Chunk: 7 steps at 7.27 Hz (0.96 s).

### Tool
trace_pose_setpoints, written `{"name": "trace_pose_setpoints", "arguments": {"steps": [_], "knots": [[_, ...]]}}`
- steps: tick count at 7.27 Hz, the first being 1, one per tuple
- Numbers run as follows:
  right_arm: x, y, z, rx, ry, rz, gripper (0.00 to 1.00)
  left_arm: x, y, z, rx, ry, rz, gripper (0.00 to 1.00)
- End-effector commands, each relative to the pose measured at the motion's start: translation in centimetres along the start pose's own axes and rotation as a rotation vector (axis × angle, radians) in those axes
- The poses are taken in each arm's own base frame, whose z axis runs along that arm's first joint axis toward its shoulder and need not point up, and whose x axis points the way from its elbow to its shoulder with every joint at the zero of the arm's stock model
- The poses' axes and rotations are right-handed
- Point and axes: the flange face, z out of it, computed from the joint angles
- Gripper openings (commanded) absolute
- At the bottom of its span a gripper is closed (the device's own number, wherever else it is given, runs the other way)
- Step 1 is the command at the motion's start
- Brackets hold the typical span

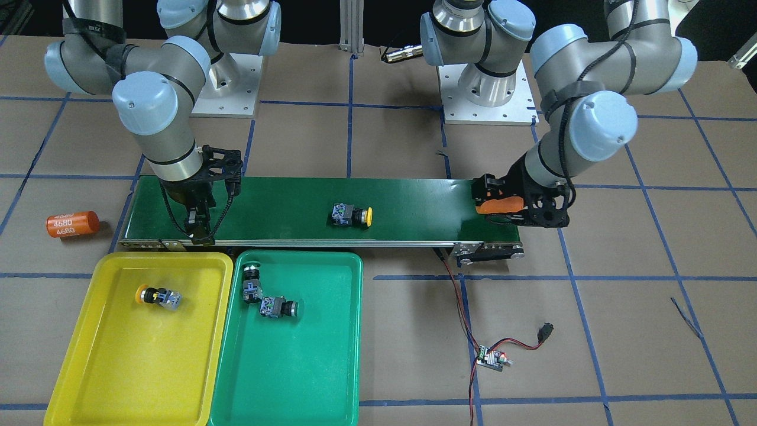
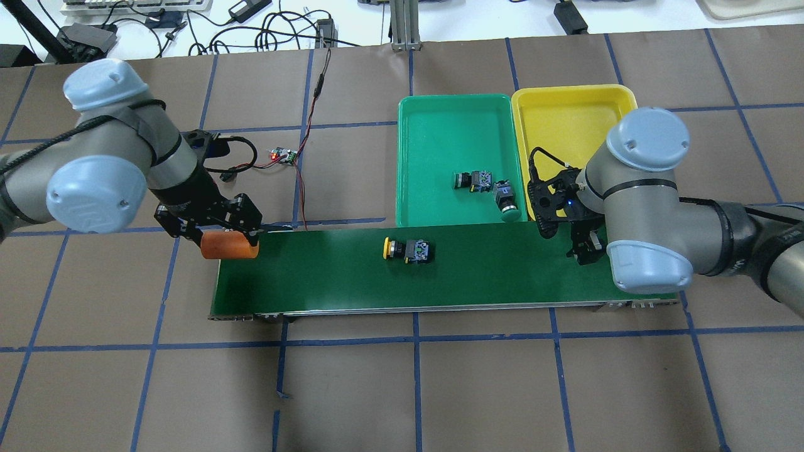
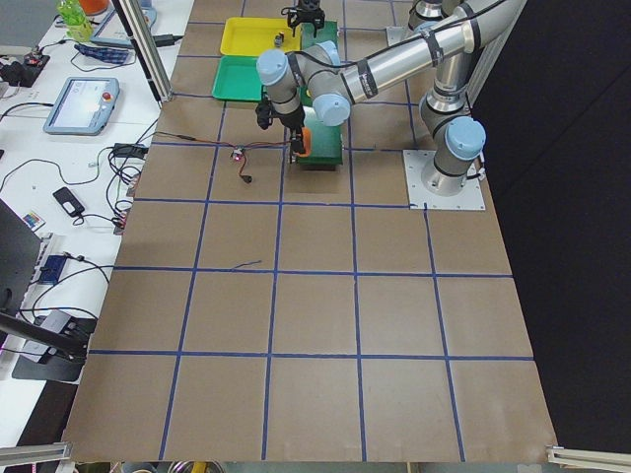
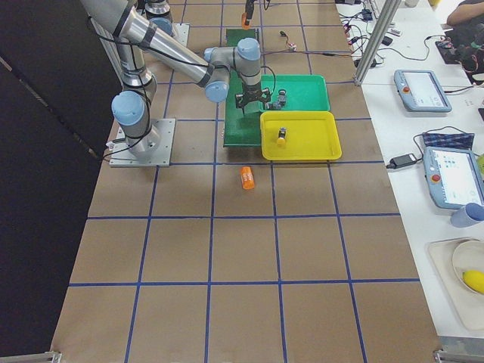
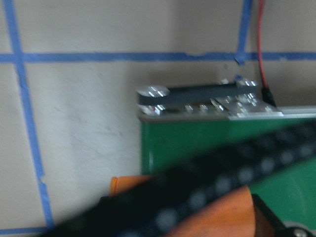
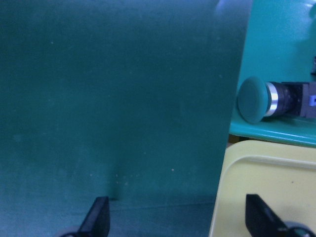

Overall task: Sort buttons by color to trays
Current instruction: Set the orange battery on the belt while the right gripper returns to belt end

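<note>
Yellow button point(image 1: 352, 216), left hand point(image 2: 227, 239) clamping orange cylinder point(image 1: 500, 206), right hand point(image 6: 177, 218) downward, seemingly apart

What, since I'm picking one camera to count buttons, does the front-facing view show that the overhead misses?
Only front-facing: the sorted yellow button in the yellow tray, hidden overhead behind the right arm, and a loose orange cylinder on the table. Only overhead: cables on the far bench. Both: the belt's yellow button, two green buttons in the green tray, the left gripper shut on a second orange cylinder.
</note>
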Motion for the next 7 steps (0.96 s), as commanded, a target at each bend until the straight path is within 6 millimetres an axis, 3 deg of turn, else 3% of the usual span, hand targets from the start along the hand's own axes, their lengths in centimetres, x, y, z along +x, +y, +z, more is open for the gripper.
{"name": "trace_pose_setpoints", "arguments": {"steps": [1, 3, 4, 6, 7], "knots": [[-0.3, -0.2, 0.2, 0.004, -0.005, -0.002, 1.00, 3.6, 2.0, 4.0, 0.028, -0.015, -0.005, 0.00], [-0.3, -0.1, 0.2, -0.007, -0.006, -0.001, 1.00, 3.8, 1.5, 3.7, 0.080, -0.014, 0.002, 0.54], [-0.4, -0.1, 0.2, -0.006, -0.004, 0.055, 1.00, 3.7, 1.2, 3.4, 0.088, -0.013, -0.002, 1.00], [-1.1, -0.7, -0.1, 0.000, -0.009, 0.194, 1.00, 3.3, 1.2, 2.0, 0.119, -0.017, -0.002, 1.00], [-1.5, -1.0, 0.2, -0.004, -0.016, 0.188, 1.00, 2.4, 0.4, -0.5, 0.156, -0.026, -0.012, 1.00]]}}
